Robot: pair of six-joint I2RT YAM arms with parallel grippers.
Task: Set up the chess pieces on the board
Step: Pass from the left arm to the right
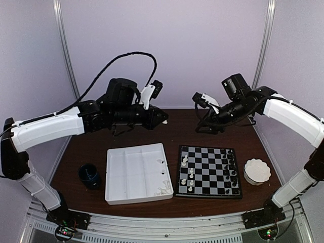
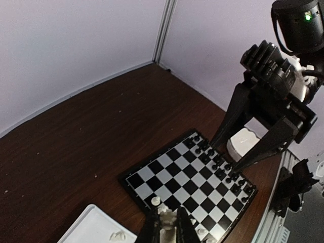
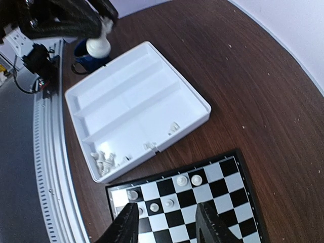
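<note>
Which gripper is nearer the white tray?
Left. The left gripper, holding a white piece, hangs beyond the tray's far right corner; the right gripper is further right, above the board's far edge.

- Middle files of the board (image 1: 208, 171) are seen bare; open from above.
- Right files are blocked by black pieces (image 1: 231, 169), left files dotted with white pieces (image 1: 191, 175).
- Board is flanked by tray (image 1: 135, 172) and dish (image 1: 256, 170); far counter (image 1: 177, 132) is open.

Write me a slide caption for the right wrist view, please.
Open right gripper hovers above the board; beyond the tray, the left gripper holds a white piece.
</note>
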